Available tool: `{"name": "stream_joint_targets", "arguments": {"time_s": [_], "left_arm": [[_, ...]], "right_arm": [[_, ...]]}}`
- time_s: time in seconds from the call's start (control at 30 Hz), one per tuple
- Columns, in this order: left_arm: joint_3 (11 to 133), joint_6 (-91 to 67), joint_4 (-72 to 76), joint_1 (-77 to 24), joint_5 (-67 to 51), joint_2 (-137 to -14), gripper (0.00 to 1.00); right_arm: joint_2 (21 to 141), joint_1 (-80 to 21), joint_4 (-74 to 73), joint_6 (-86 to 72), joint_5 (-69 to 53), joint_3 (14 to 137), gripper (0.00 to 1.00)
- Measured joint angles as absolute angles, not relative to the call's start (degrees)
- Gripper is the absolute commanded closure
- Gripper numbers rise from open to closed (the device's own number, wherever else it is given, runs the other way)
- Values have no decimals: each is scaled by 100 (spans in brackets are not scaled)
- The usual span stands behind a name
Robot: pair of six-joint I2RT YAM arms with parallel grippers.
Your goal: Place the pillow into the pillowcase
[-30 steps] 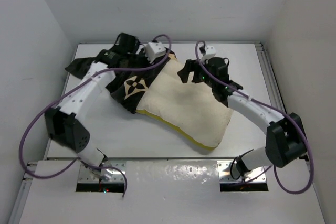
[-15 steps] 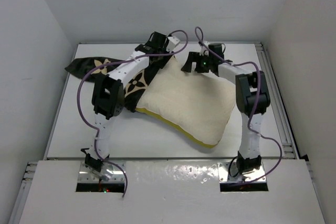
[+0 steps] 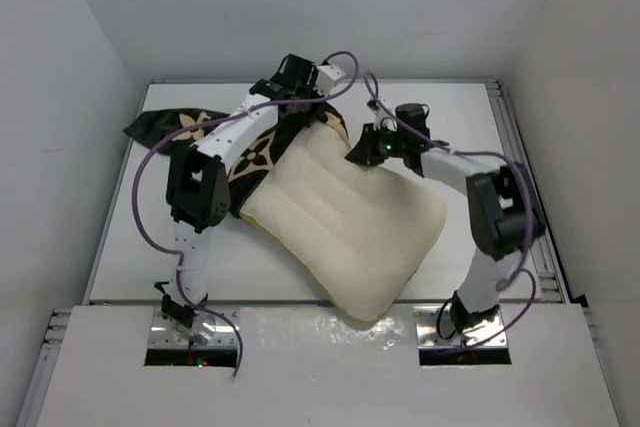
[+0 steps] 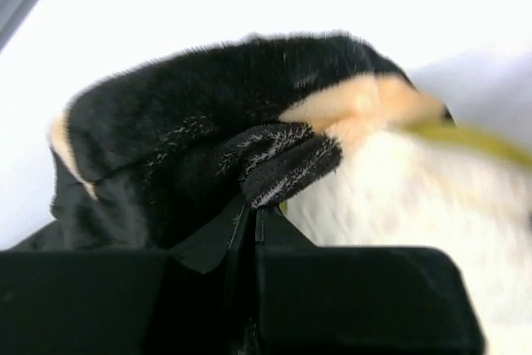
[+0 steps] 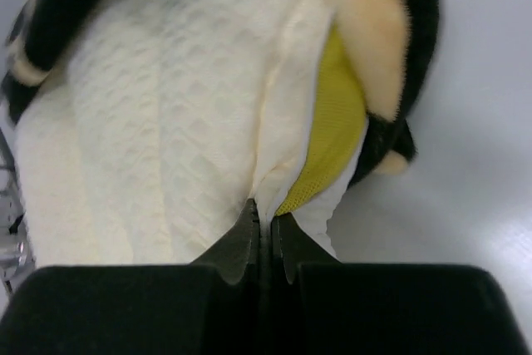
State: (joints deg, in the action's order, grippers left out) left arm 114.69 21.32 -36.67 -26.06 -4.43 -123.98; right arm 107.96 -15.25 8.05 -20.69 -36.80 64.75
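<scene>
The cream dimpled pillow [image 3: 345, 222] lies slanted across the table, its near corner reaching the front ledge. The black flowered pillowcase [image 3: 195, 127] sits at the back left, and its mouth covers the pillow's far-left corner. My left gripper [image 3: 306, 115] is shut on the plush black edge of the pillowcase [image 4: 183, 139], right where it meets the pillow [image 4: 399, 205]; the left gripper [image 4: 253, 209] shows fabric pinched at its tips. My right gripper [image 3: 360, 150] is shut on the pillow's far edge. The right gripper [image 5: 266, 218] pinches a cream fold of the pillow [image 5: 166, 122] beside its yellow side band [image 5: 332, 130].
The white table [image 3: 480, 127] is boxed in by white walls on the left, back and right. Purple cables [image 3: 150, 162] loop off both arms. A shiny ledge [image 3: 320, 342] with the arm bases runs along the near side.
Both grippers have shut, the left on the pillowcase edge, the right on the pillow's far edge. The pillow has shifted toward the near ledge. The right arm has bent outward.
</scene>
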Motion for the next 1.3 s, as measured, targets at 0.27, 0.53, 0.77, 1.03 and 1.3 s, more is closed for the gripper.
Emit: {"name": "stream_joint_targets", "arguments": {"time_s": [0.27, 0.53, 0.77, 1.03, 1.3], "left_arm": [[11526, 2783, -4550, -3129, -1420, -11513, 100], [11625, 3461, -5188, -3837, -2215, -10847, 100], [11303, 3583, -5249, -3885, -3037, -10746, 100], [10532, 2429, -4390, -3660, -2471, -10698, 100], [10259, 1885, -4010, -3363, -2235, -10698, 100]], "right_arm": [[8374, -2733, 2043, -2375, -2287, 4678, 100], [7590, -3120, 2766, -2851, -388, 4259, 100], [7500, -3238, 3253, -3470, 1026, 3660, 99], [7913, -2497, 1028, -3004, 217, 4685, 4], [6895, -1227, -351, -2106, -1721, 4077, 1]]}}
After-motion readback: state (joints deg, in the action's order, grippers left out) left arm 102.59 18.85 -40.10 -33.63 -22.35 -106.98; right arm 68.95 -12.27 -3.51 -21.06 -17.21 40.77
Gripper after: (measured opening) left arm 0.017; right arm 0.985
